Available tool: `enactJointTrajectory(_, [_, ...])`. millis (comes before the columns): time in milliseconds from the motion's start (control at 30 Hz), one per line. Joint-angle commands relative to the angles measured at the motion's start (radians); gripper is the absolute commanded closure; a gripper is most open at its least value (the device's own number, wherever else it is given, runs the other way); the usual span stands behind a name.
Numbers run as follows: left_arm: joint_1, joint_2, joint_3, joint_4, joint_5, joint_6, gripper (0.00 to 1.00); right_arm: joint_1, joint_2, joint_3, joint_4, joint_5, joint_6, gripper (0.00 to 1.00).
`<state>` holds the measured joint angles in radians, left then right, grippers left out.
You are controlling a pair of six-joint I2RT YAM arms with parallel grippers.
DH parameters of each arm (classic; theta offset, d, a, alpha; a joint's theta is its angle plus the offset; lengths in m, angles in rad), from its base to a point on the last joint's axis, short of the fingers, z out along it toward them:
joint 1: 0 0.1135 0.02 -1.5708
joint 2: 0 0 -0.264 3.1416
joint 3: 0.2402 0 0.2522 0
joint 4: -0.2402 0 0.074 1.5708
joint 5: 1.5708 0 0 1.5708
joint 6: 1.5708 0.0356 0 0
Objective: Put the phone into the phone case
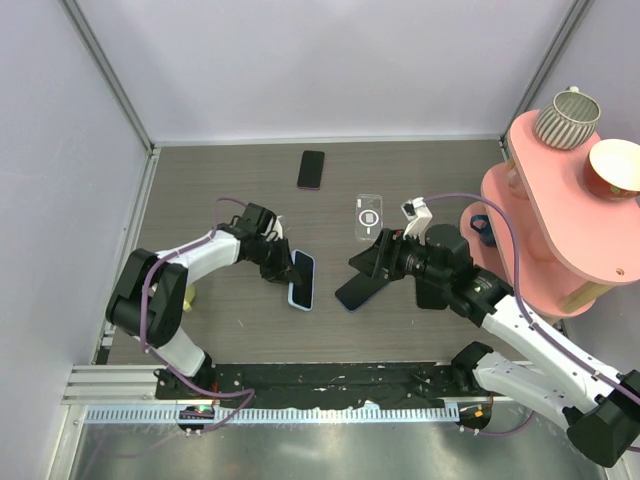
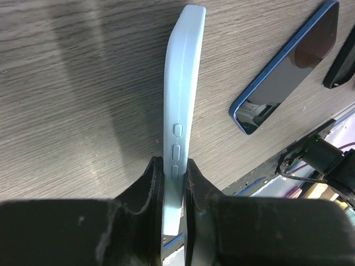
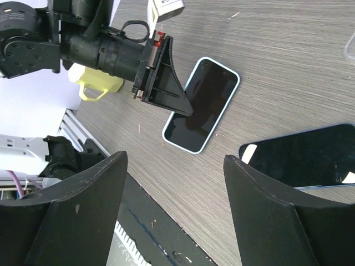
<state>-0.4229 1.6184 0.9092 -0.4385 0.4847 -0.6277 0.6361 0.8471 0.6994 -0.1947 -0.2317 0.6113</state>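
The phone (image 1: 357, 290) is a dark glossy slab lying flat on the table; it also shows in the right wrist view (image 3: 310, 155) and the left wrist view (image 2: 285, 69). The clear phone case (image 1: 369, 217) with a white ring lies empty behind it. My right gripper (image 1: 373, 260) is open and empty high above the phone's far end; in its own view (image 3: 175, 166) the phone lies beside the right finger. My left gripper (image 1: 277, 262) is shut on the edge of a light-blue phone (image 1: 302, 280), seen edge-on between its fingers (image 2: 175, 166).
A black phone with a pinkish rim (image 1: 311, 169) lies at the back. A pink two-tier shelf (image 1: 545, 215) with a mug and a bowl stands at the right. A yellow object (image 1: 190, 297) sits by the left arm. A metal rail (image 1: 300, 385) runs along the front edge.
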Motion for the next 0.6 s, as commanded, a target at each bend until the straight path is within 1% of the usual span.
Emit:
enactJointTrajectory(0, [0.009,0.015,-0.004,-0.063,-0.187,0.0,0.93,0.001,0.018,0.005,-0.005,0.049,-0.002,0.24])
enactJointTrajectory(133, [0.007,0.002,-0.032,-0.072,-0.251,-0.021,0.84,0.002,0.023,0.002,-0.02,0.058,0.001,0.24])
enactJointTrajectory(167, [0.009,-0.009,-0.035,-0.071,-0.259,-0.027,0.78,0.002,0.023,-0.003,-0.023,0.06,0.002,0.24])
enactJointTrajectory(267, [0.007,-0.021,-0.041,-0.075,-0.285,-0.033,0.72,0.002,0.026,-0.011,-0.023,0.06,0.007,0.24])
enactJointTrajectory(400, [0.009,-0.005,-0.043,-0.077,-0.311,-0.047,0.69,0.001,0.026,-0.029,0.003,0.048,0.021,0.25])
enactJointTrajectory(500, [0.009,-0.002,-0.058,-0.046,-0.294,-0.066,0.69,0.002,0.018,-0.032,0.006,0.051,0.025,0.24])
enactJointTrajectory(567, [0.009,-0.006,-0.064,-0.045,-0.29,-0.075,0.67,0.002,0.02,-0.031,0.0,0.055,0.025,0.24])
